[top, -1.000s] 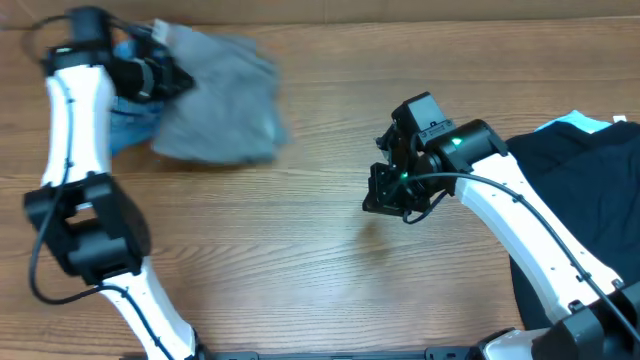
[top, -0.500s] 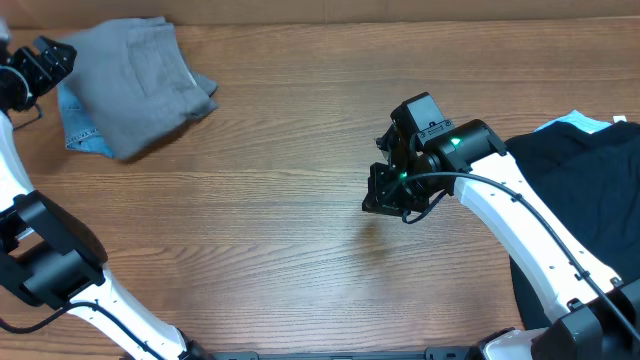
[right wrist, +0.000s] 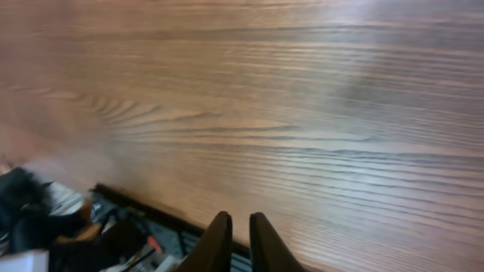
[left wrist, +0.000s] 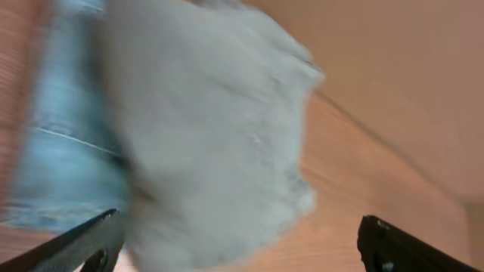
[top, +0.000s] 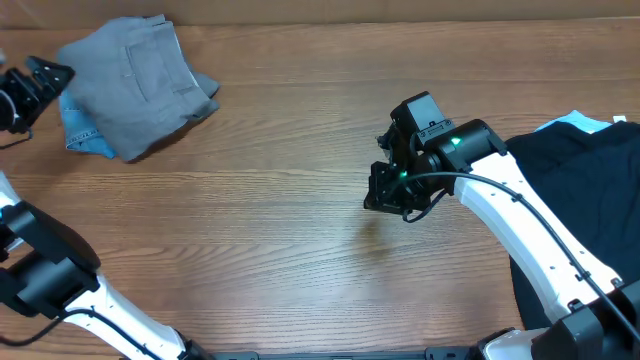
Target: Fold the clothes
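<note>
Of the clothes, a folded grey-taupe garment [top: 135,80] lies at the back left of the table, partly over a light blue one [top: 75,130]. A black garment [top: 585,200] is spread at the right edge. My left gripper [top: 55,85] stands open just left of the grey pile and holds nothing. In the left wrist view the blurred grey garment [left wrist: 219,128] and the blue one [left wrist: 60,143] lie ahead of the open left gripper [left wrist: 242,249]. My right gripper [top: 395,195] hangs over bare wood at mid-table. Its jaws [right wrist: 238,238] are shut with nothing between them.
The wooden table [top: 280,230] stretches between the two piles. A white and pale blue bit [top: 590,120] shows at the black garment's top edge. The right wrist view shows the table's edge with cables and clutter [right wrist: 91,234] beyond it.
My left gripper carried the grey garment to the back left, opened and let it go, then drew back to the left. The right arm has not moved.
</note>
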Tool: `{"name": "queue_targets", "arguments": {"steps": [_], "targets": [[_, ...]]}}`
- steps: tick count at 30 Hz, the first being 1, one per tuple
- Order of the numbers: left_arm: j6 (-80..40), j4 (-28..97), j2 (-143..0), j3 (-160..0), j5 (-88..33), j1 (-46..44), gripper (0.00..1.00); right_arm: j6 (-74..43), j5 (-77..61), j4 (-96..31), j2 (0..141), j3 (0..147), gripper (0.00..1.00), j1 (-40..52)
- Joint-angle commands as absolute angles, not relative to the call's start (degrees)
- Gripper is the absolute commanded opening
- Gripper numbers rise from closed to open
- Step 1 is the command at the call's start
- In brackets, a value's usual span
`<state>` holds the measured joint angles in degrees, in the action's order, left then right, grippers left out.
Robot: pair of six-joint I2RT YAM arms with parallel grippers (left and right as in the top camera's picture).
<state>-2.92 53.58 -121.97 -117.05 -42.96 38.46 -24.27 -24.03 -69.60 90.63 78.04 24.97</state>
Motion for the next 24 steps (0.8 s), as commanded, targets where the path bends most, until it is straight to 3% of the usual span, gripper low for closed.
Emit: {"name": "queue_targets", "arguments": {"steps": [1,5,8,9,11,14,24], "targets": [[10.9,59.5,-110.4,-120.3,-46.0,30.8,1.0,-25.5,-14.9,-70.3,85.6,83.7,0.15,25.0],[13.9,65.5,-101.5,-120.3,-37.8,20.2,1.0,-25.1,-5.4,-73.3,79.8,91.4,0.18,25.0],[13.1,70.7,-95.2,-120.3,-25.4,10.7,1.0,-21.8,3.9,-75.9,75.0,98.2,0.31,25.0],[11.0,72.1,-93.1,-120.3,-20.4,7.9,1.0,-18.9,6.4,-76.2,73.2,100.8,0.38,25.0],[5.2,73.8,-89.1,-120.3,-12.2,3.2,1.0,-14.6,9.1,-76.2,70.2,104.8,0.64,25.0],[0.7,76.4,-83.8,-120.3,-10.0,-1.8,1.0,-11.9,10.0,-76.2,66.1,109.3,1.0,25.0],[-2.4,94.1,-76.8,-120.2,-6.2,-5.0,1.0,-11.9,10.0,-78.2,56.6,110.4,1.0,25.0]]}}
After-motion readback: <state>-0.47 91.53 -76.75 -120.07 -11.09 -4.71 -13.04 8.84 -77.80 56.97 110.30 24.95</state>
